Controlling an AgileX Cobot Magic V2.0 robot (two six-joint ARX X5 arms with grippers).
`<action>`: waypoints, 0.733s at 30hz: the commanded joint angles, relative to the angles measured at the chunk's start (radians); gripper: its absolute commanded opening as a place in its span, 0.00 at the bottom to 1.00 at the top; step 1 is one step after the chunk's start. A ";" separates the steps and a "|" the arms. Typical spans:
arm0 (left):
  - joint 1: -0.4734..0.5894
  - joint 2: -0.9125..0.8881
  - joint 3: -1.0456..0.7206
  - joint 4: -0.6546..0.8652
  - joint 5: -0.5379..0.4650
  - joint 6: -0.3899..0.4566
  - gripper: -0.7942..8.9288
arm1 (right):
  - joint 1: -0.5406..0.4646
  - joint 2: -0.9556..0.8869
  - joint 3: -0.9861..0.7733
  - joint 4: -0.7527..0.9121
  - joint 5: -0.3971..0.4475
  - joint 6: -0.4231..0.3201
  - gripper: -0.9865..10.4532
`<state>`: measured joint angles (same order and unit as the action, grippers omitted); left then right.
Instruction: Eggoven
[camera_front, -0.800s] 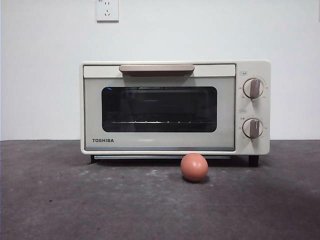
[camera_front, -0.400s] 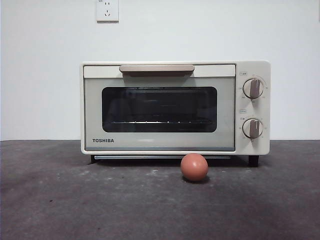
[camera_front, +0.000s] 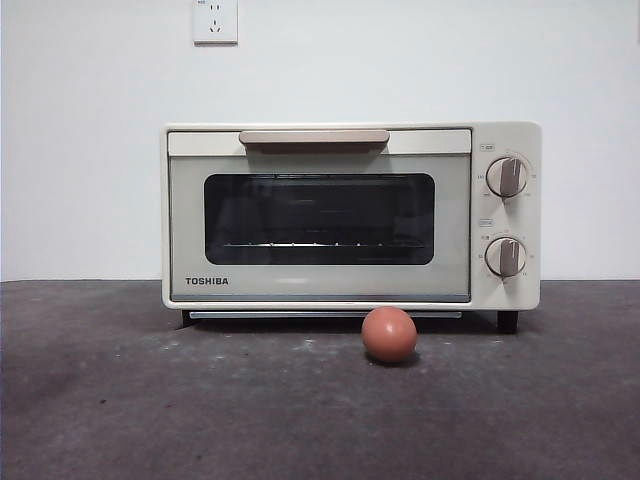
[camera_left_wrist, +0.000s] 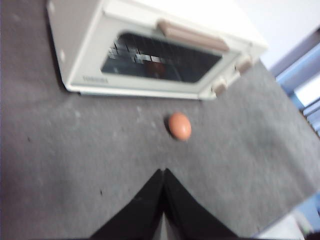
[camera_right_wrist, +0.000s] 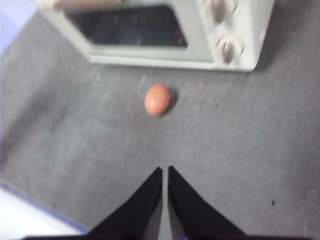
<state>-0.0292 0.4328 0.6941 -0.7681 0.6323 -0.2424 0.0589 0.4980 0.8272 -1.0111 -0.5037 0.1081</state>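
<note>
The egg (camera_front: 389, 334) is small, smooth and reddish-brown, with an even matte shell and no visible mark; it lies on the dark grey counter (camera_front: 120, 400) just in front of the toaster oven (camera_front: 350, 215), below the right end of the oven door and apart from it. The toaster oven is cream, lettered TOSHIBA at the lower left of the door, with a tan handle (camera_front: 314, 136) along the door's top edge and two knobs (camera_front: 506, 176) stacked on its right panel. The door stands closed; through the dark glass window (camera_front: 319, 218) only a wire rack shows inside the oven. The left gripper (camera_left_wrist: 164, 172) hangs above the counter well short of the egg, its fingers pressed together and holding nothing. The right gripper (camera_right_wrist: 165, 170) hangs likewise on the near side of the egg, fingers nearly together with a thin slit between them, holding nothing. Compared with the earlier front views, egg and oven sit in the same places, the door unchanged.
</note>
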 joint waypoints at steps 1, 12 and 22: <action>-0.023 0.013 0.020 -0.021 0.006 0.050 0.09 | 0.023 0.023 0.019 -0.032 -0.004 -0.084 0.09; -0.040 0.018 0.020 -0.025 0.006 0.051 0.09 | 0.043 0.031 0.019 -0.018 0.026 -0.024 0.39; -0.040 0.018 0.020 -0.025 0.006 0.051 0.09 | 0.048 0.134 0.019 0.091 -0.008 0.050 0.39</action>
<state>-0.0677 0.4454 0.6968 -0.8047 0.6334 -0.2008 0.1040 0.6216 0.8314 -0.9348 -0.5060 0.1299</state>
